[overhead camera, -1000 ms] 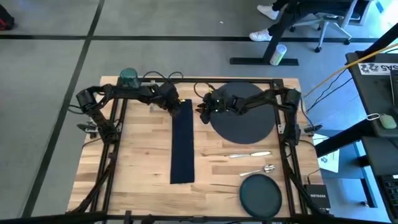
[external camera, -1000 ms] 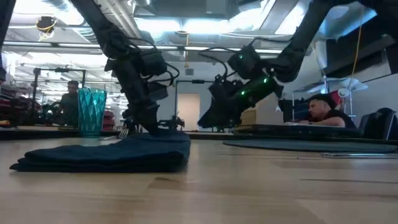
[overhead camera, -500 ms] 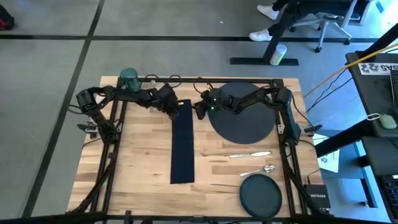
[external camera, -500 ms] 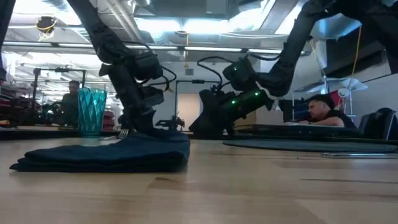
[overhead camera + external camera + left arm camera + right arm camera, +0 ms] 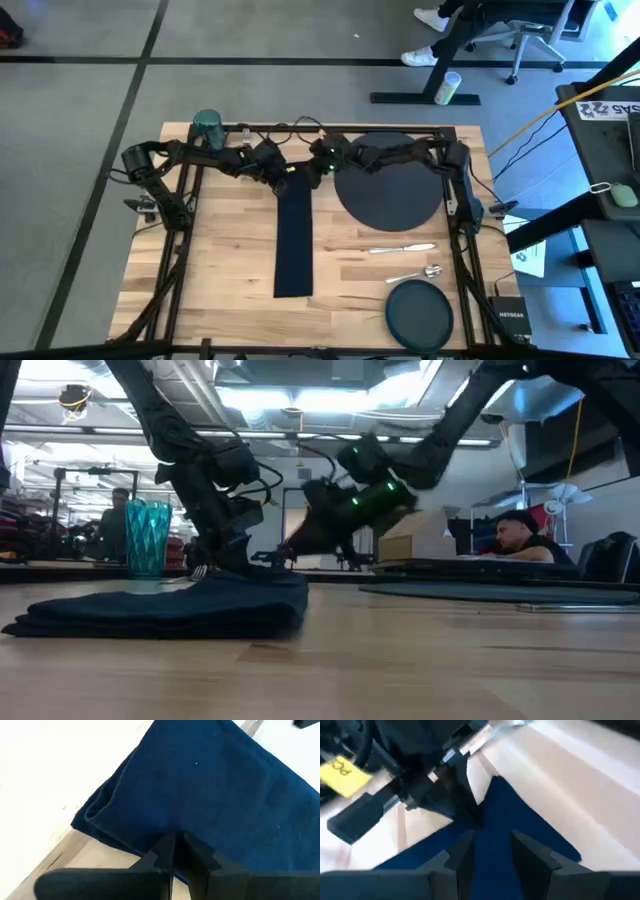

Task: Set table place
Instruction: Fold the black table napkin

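Bench (image 5: 220, 270): light wooden top with black rails; carries every item of the place setting.
Charger (image 5: 392, 195): large dark round, far right of centre, bare.
Napkin (image 5: 293, 235): long navy strip running down the middle of the bench, just left of the charger.
Plate (image 5: 418, 315): small dark round at the near right edge, well apart from the charger.
Cup (image 5: 207, 124): teal, far left corner.
Cutlery: knife (image 5: 402, 249) and spoon (image 5: 417, 272) lie between charger and plate.
Left gripper (image 5: 172, 851): at the napkin's far end, fingers closed, pinching the cloth edge.
Right gripper (image 5: 492, 851): over the same far end, fingers parted, nothing held.
Risk: both grippers crowd one corner; they may collide, or a pull may drag the napkin askew.
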Robot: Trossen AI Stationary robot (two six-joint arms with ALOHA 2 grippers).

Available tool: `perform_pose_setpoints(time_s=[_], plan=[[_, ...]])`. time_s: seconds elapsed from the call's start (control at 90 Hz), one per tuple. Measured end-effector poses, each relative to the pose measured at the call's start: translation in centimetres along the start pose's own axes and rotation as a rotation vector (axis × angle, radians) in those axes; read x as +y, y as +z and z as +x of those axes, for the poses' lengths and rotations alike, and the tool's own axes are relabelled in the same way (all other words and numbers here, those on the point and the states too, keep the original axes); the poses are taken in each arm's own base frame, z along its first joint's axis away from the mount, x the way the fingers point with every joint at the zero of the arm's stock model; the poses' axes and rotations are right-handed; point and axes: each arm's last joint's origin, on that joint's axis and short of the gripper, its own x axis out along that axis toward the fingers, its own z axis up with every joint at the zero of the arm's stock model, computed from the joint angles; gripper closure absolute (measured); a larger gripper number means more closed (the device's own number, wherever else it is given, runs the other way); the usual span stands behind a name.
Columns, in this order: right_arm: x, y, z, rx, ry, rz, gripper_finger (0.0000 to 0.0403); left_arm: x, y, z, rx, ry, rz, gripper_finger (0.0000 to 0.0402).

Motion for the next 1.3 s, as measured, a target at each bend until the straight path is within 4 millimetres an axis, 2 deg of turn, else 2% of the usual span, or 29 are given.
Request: perform_pose_setpoints(time_s=[0.1,0.189,0.3,0.422,0.656,0.856,0.989,1.3], plan=[[0.0,0.1,0.2,0.149,-0.109,-0.029,0.0290,-0.1,0.0,0.0,0.001,-0.005,0.000,0.0387],[0.2,0.8,0.0,0.184,-0.159,-0.058,0.0290,-0.3,-0.1,0.0,0.002,-0.009,-0.001,0.0387],[0.6,1.8,-0.4,0.212,-0.145,-0.111,0.0290,-1.1,-0.3,0.1,0.016,-0.043,0.025,0.0387],[2.0,2.1,-0.5,0.280,-0.078,-0.236,0.0290,-2.6,-0.9,0.1,0.045,-0.072,0.049,0.0387],[4.4,0.7,-1.5,0.550,-0.061,-0.374,0.0290,-5.7,-1.8,0.0,0.060,-0.128,0.077,0.0387],[5.0,-0.2,-1.5,0.600,-0.097,-0.376,0.0290,-6.8,-2.3,-0.4,0.052,-0.112,0.093,0.0387],[5.1,0.1,-1.3,0.563,-0.089,-0.380,0.0290,-7.0,-2.0,-1.6,0.024,-0.115,0.079,0.0387],[5.2,0.3,-1.2,0.537,-0.016,-0.379,0.0290,-7.2,-0.3,-6.9,-0.158,-0.183,0.071,0.0387]])
